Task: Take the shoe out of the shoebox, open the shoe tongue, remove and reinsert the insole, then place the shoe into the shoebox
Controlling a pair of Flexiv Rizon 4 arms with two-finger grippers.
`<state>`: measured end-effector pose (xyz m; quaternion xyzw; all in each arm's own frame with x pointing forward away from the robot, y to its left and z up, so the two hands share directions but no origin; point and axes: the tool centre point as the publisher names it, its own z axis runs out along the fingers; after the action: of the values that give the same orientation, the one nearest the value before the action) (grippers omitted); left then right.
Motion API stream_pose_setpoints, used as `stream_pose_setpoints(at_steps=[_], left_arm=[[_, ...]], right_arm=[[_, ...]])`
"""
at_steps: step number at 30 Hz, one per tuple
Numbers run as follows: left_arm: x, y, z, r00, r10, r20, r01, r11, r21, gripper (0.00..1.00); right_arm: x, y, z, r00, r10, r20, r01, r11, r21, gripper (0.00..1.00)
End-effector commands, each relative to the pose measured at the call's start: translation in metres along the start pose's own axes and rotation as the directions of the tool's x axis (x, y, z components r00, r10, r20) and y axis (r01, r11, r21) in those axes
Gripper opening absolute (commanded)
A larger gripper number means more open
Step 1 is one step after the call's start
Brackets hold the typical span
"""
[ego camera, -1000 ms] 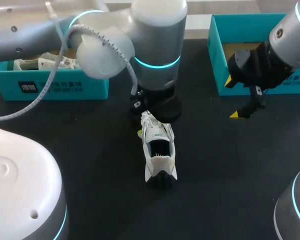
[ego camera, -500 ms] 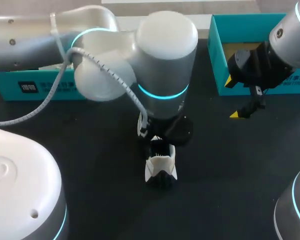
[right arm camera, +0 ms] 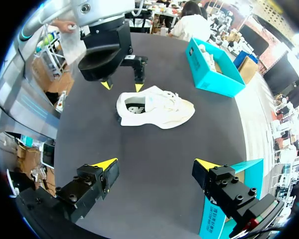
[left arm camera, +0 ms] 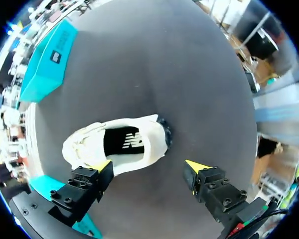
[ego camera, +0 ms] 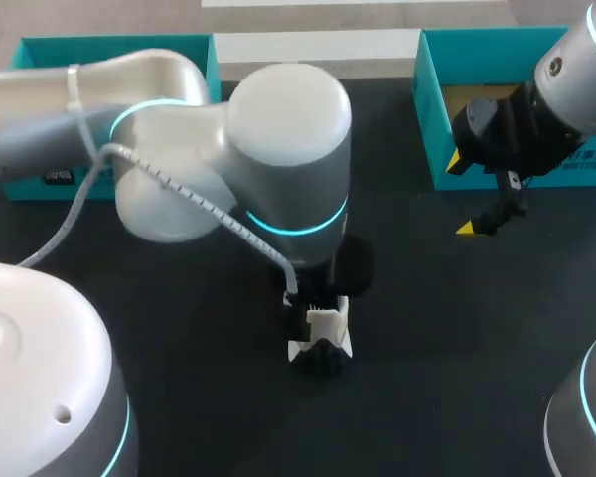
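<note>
The shoe (left arm camera: 114, 147) lies upright on the desk (left arm camera: 189, 74), right under the left fingers (left arm camera: 148, 166). Those fingers are spread wide and hold nothing, with the heel end between them. The right fingers (right arm camera: 156, 163) are spread wide too, hold nothing, and are well apart from the shoe. The near box (ego camera: 432, 119) sits just beside them. The far box (right arm camera: 209, 74), past the shoe, has something white inside.

Head overhead, wrist views close, shoe (right arm camera: 157, 107) shared

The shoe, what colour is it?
The shoe is white, its insole black; the left wrist view shows it best.
</note>
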<state>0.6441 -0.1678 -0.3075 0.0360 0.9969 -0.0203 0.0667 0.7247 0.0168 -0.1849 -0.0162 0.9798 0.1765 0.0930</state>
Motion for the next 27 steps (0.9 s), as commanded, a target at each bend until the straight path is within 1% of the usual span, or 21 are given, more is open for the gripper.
stream_pose_setpoints(at_steps=[1,3,9,12,15,19,20,22,23,24,25,27], left_arm=[[0.004,-0.012,0.023,0.999,-0.043,-0.027,0.043,0.999,-0.019,0.85],[0.006,-0.015,0.030,0.999,-0.046,-0.027,0.045,0.998,-0.039,0.84],[0.011,-0.019,0.045,0.999,-0.037,-0.017,0.036,0.997,-0.062,0.91],[0.010,-0.019,0.051,0.999,-0.047,-0.024,0.046,0.998,-0.048,0.89],[0.010,-0.021,0.056,0.998,-0.049,-0.029,0.048,0.998,-0.036,0.90],[0.012,-0.028,0.065,0.999,-0.035,-0.027,0.035,0.999,-0.029,0.84],[0.013,-0.030,0.068,0.999,-0.033,-0.032,0.032,0.999,-0.021,0.80],[0.015,-0.034,0.074,0.999,-0.035,-0.035,0.035,0.999,-0.021,0.77],[0.017,-0.036,0.076,0.998,-0.041,-0.046,0.040,0.999,-0.011,0.73],[0.018,-0.037,0.077,0.998,-0.043,-0.047,0.042,0.999,-0.013,0.65],[0.020,-0.038,0.077,0.998,-0.048,-0.048,0.047,0.999,-0.015,0.61],[0.022,-0.038,0.078,0.997,-0.050,-0.055,0.049,0.999,-0.012,0.55]], right_arm=[[-0.001,0.001,0.002,1.000,0.000,-0.001,0.000,1.000,0.002,1.00],[-0.001,0.001,0.002,1.000,0.000,-0.001,0.000,1.000,0.002,1.00],[-0.001,0.001,0.002,1.000,0.000,-0.001,0.000,1.000,0.002,1.00],[-0.001,0.001,0.002,1.000,0.000,-0.001,0.000,1.000,0.002,1.00],[-0.001,0.001,0.002,1.000,0.000,-0.001,0.000,1.000,0.002,1.00],[-0.001,0.001,0.002,1.000,0.000,-0.001,0.000,1.000,0.002,1.00],[-0.001,0.001,0.002,1.000,0.000,-0.001,0.000,1.000,0.002,1.00],[-0.001,0.001,0.002,1.000,0.000,-0.001,0.000,1.000,0.002,1.00],[-0.001,0.001,0.002,1.000,0.000,-0.001,0.000,1.000,0.002,1.00],[-0.001,0.001,0.002,1.000,0.000,-0.001,0.000,1.000,0.002,1.00],[-0.001,0.001,0.002,1.000,0.000,-0.001,0.000,1.000,0.002,1.00],[-0.001,0.001,0.002,1.000,0.000,-0.001,0.000,1.000,0.002,1.00]])
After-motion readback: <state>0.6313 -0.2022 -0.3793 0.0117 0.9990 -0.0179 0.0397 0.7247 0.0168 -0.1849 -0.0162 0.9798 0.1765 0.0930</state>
